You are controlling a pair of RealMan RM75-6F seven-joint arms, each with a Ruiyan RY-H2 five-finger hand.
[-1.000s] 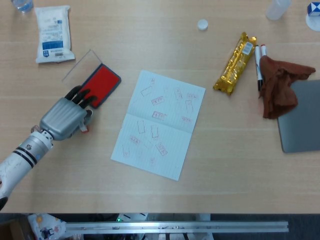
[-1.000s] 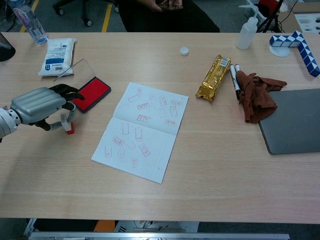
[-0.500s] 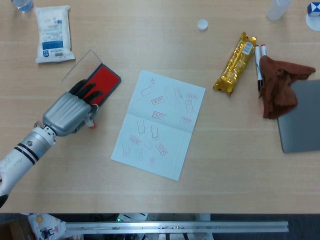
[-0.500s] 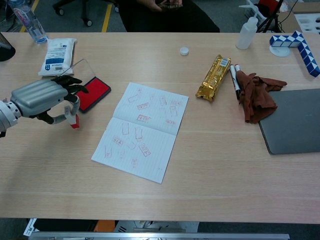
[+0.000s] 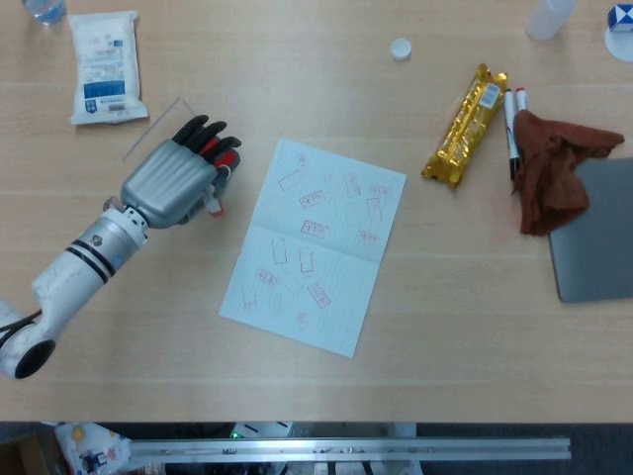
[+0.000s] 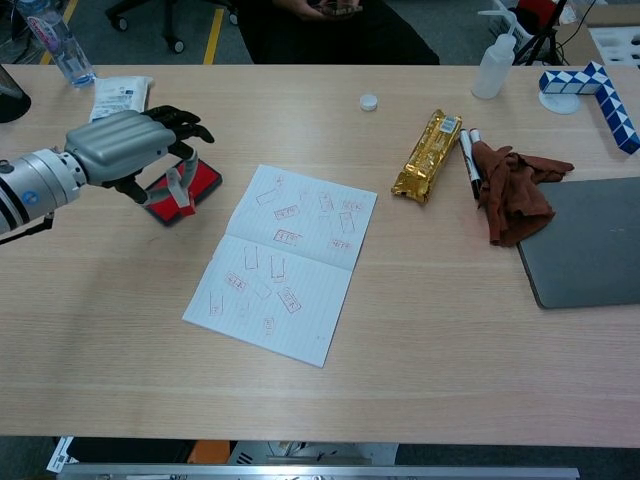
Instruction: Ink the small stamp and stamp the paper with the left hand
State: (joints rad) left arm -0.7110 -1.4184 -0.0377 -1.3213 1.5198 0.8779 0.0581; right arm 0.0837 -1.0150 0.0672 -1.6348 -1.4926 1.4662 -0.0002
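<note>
On wooden table (image 6: 420,330): left hand (image 6: 135,150) grips small stamp (image 6: 180,189) over ink pad (image 6: 200,182).

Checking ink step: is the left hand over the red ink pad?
Yes: in the chest view the left hand holds the small stamp above the ink pad.

the left hand (image 5: 176,181) has a ribbed grey metal back, black fingers, and a white forearm with black bands.

Place: robotics lab or office workroom | Evidence: long light-wood table (image 6: 420,380) edged by an aluminium rail (image 5: 346,450); rolling chair bases (image 6: 150,20) seen on grey floor with yellow tape (image 6: 212,38); squeeze bottle (image 6: 494,66) and assorted test props laid out
</note>
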